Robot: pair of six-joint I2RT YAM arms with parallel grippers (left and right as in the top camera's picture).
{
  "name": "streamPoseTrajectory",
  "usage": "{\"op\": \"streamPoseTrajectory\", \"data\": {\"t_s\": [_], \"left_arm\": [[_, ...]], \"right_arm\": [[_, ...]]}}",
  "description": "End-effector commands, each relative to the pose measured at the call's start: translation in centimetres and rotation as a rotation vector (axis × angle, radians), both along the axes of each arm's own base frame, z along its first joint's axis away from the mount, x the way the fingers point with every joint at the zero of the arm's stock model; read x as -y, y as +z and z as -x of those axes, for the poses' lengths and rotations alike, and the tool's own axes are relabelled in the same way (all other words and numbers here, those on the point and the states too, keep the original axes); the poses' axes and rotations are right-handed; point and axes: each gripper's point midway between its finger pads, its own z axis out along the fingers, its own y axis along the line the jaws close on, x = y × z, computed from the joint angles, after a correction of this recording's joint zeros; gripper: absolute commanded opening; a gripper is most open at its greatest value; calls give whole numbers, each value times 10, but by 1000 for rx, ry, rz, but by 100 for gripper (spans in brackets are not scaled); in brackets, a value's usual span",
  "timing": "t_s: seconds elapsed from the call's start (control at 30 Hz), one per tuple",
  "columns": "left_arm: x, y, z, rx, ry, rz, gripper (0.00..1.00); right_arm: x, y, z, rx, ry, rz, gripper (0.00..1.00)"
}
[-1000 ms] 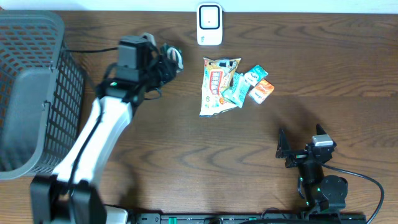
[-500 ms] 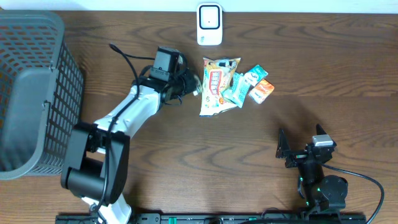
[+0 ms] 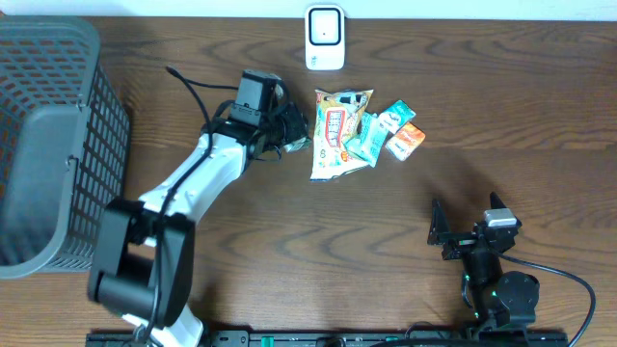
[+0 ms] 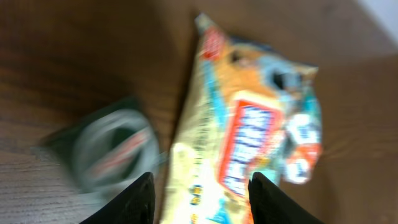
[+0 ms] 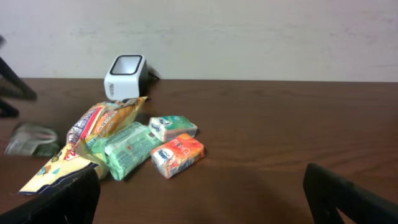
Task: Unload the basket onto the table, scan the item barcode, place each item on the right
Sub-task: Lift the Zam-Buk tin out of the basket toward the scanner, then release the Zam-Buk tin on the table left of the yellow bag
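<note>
Pincer, left, half open beside snack bag

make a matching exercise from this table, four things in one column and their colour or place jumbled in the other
1 scanner
2 basket
3 snack bag
4 orange packet

a grey mesh, far left
b white, standing apart from the packets
c rightmost of the packets
d yellow, largest of the packets

Pairs: 1-b, 2-a, 3-d, 4-c

We look down on a dark brown wood-grain table that fills the overhead view. Beyond its far edge we see a plain pale off-white wall, evenly lit.
</note>
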Motion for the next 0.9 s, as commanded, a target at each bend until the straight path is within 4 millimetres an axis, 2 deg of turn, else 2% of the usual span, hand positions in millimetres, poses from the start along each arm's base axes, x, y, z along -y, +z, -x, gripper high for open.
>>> {"op": "streamPoseTrajectory", "data": {"t_s": [0.0,0.1,0.23,0.4,0.5,0.57,0.63,0.7,0.73,0.8,0.87], "left_arm": [[0,57,0,123,-8,43,49],[-10,89,0,208,20,37,49],[-20,121,5,305,6,12,49],[-35,156,21,402,-26,-34,49],[-49,171,39,449,-64,-99,50],[-68,174,49,447,-36,-170,50],[-102,171,62,403,74,-284,50],[-133,165,77,345,167,-397,66],[-143,161,84,319,189,-433,98],[-154,153,99,262,204,-484,98],[-157,144,110,208,190,-502,98]], "right_arm": [[-1,-1,0,-1,1,16,99],[-1,-1,0,-1,1,16,99],[-1,-1,0,-1,1,16,99],[-1,-1,0,-1,1,16,99],[-1,-1,0,-1,1,16,99],[-1,-1,0,-1,1,16,99],[-1,-1,0,-1,1,16,99],[-1,-1,0,-1,1,16,99],[-1,-1,0,-1,1,16,99],[-1,-1,0,-1,1,16,99],[-1,-1,0,-1,1,16,99]]}}
